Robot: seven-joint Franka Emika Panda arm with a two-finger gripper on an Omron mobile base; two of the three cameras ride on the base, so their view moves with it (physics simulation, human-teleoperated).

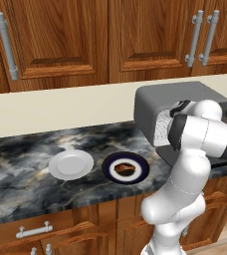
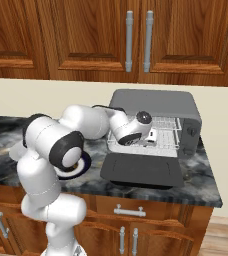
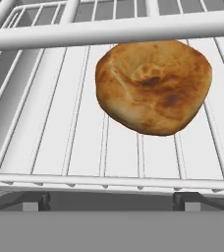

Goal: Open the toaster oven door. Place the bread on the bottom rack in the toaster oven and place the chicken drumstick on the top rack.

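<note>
Round golden-tan bread [image 3: 153,87] lies flat on bottom rack [image 3: 84,133], a silver-white wire grid, inside boxy mid-grey toaster oven [image 2: 156,107]; dark grey flat door [image 2: 142,170] is down on the counter. Gripper [image 2: 152,136], at the oven mouth, has jaws spread wide w/ nothing between; bread sits ahead of the fingertips, apart from them. Dark brown lumpy chicken drumstick [image 1: 124,168] is on dark-rimmed plate [image 1: 141,174], left of oven, behind & to the left of the hand. Judged next: back out, swing left.

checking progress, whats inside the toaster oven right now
The bread lies on the bottom rack, free of the open gripper. The top rack's far end is hidden.
</note>
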